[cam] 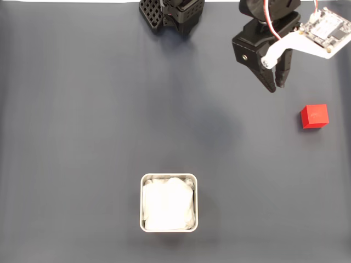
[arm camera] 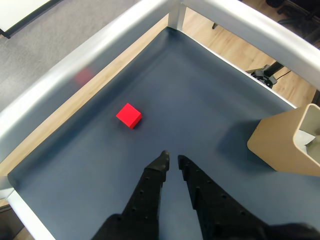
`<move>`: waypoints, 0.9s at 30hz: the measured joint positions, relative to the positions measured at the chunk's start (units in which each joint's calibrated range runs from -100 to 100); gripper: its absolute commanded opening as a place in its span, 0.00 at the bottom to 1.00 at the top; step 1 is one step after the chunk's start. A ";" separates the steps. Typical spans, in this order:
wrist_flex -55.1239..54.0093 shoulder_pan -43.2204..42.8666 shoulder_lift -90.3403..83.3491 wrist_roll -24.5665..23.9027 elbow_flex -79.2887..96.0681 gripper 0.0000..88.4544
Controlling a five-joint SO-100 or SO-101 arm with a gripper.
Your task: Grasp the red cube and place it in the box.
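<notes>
The red cube (cam: 314,116) sits alone on the dark worktop (cam: 82,137), near the right edge in the fixed view. The box (cam: 168,178) with the soft white inside is well apart from it, low down in the middle of that view. Nothing is in the box yet, so the job looks like it is just starting.

The step now seems to be reaching for the cube. To do it well, the claw (cam: 277,86) should first open wide, wider than the cube. Then it should move over until the cube is right between the two fingers, go down low, and squeeze on two flat sides, not on the corners. If it comes down while the fingers are this close, it could bump the cube and push it away toward the edge.

The arm is up near the top right in the fixed view, with the claw pointing down and toward the cube. The two black fingers are almost shut, with only a thin gap at the tips, and they hold nothing. In the wrist view the claw (arm camera: 171,161) points forward, and the cube (arm camera: 129,115) lies ahead and to the left of the tips.
</notes>
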 measured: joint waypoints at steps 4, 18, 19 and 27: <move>-1.83 -1.11 1.65 -0.10 0.00 0.15; -9.39 -1.85 8.68 -0.24 0.00 0.32; -9.94 -1.93 9.12 -0.34 0.00 0.33; -14.16 -2.89 12.68 -0.34 0.00 0.38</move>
